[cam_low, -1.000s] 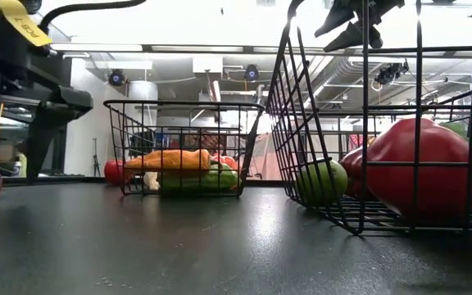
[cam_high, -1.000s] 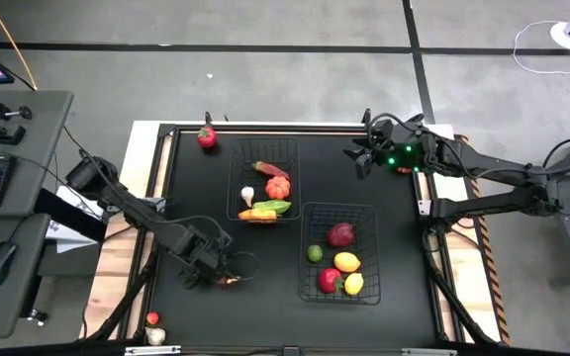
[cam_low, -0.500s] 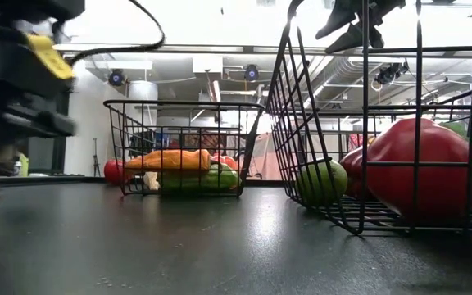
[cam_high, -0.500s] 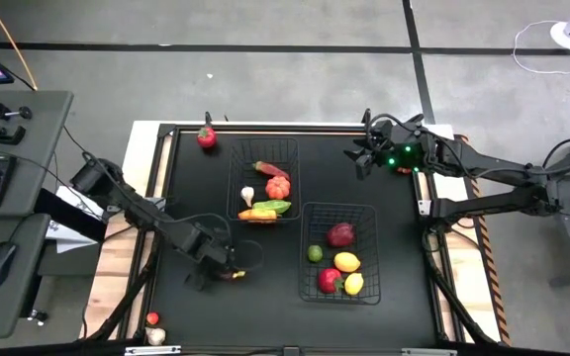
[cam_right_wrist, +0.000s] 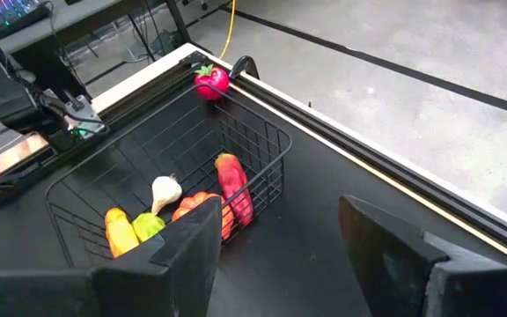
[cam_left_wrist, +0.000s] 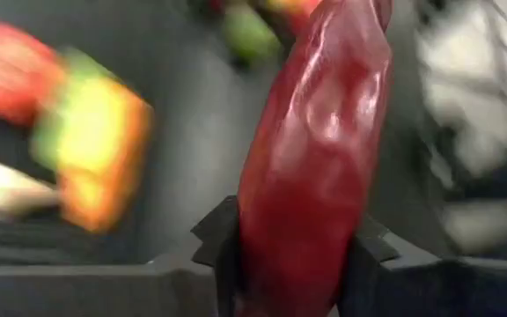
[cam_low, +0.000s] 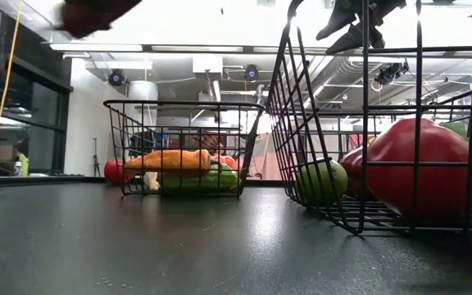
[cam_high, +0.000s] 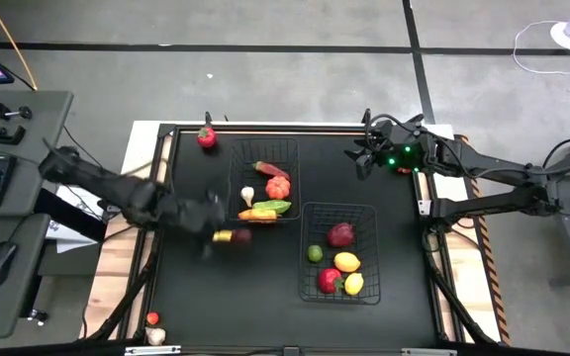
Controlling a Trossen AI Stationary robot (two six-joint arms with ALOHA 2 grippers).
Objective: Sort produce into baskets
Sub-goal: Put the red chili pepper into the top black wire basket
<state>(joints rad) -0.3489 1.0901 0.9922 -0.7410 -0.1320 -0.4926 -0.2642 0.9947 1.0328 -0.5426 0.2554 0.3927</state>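
Observation:
My left gripper [cam_high: 224, 235] hangs above the table, just off the near left corner of the far black wire basket. It is shut on a long dark red piece of produce [cam_left_wrist: 315, 167], which also shows as a blur high up in the low view [cam_low: 97, 11]. The far basket [cam_high: 236, 170] holds a red chili, a tomato [cam_high: 278, 187], garlic, a carrot and a green piece. The near-right basket [cam_high: 369, 213] holds a dark red piece, a lime, a lemon [cam_high: 346, 262] and two more. My right gripper [cam_high: 361, 158] waits open over the table's far right. My left gripper pinches the dark red piece near its lower end [cam_left_wrist: 289, 264] between its two fingers [cam_left_wrist: 220, 251], one on each long side. The piece sticks out forward past the fingertips, along the fingers. It is lifted clear of the table.
A red round piece [cam_high: 206, 136] lies at the table's far left edge. A small red piece [cam_high: 152, 318] and a white one [cam_high: 156, 336] lie at the near left corner. The table between the baskets and the left edge is bare black surface.
My left gripper has taken hold of the dark red piece, which lay on the table at the near left. It has risen with it and gone toward the far edge and the far basket. The piece now hangs clear of the table.

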